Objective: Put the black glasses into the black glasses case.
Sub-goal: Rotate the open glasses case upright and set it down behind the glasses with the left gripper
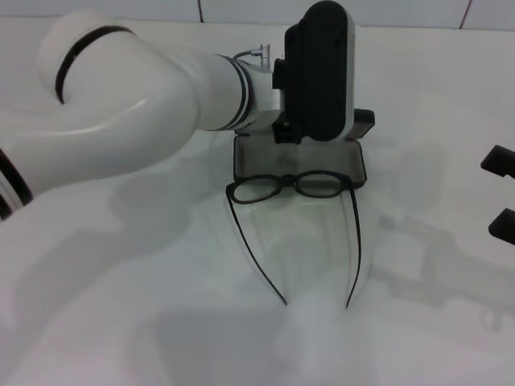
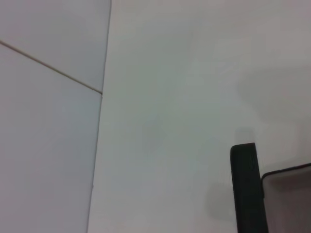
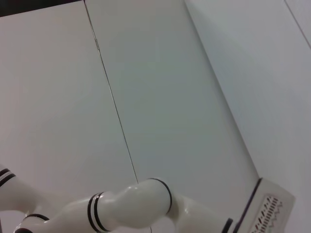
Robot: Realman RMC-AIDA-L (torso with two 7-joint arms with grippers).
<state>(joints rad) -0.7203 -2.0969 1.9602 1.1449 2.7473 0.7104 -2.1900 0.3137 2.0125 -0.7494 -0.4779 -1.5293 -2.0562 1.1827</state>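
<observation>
The black glasses case (image 1: 265, 157) lies open at the table's middle, its dark grey inside showing. The black glasses (image 1: 291, 185) lie with their front along the case's near edge, both temple arms spread open and pointing toward me. My left gripper (image 1: 315, 121) hangs over the far part of the case, and its black body hides its fingers and the case lid. The left wrist view shows one end of the case (image 2: 248, 189). My right gripper (image 1: 500, 193) is open and empty at the right edge, well away from the glasses.
The white table (image 1: 161, 322) extends in front of and beside the glasses. A tiled wall (image 1: 402, 12) runs behind the table. My left arm (image 1: 129, 104) crosses the upper left of the head view and also shows in the right wrist view (image 3: 126, 206).
</observation>
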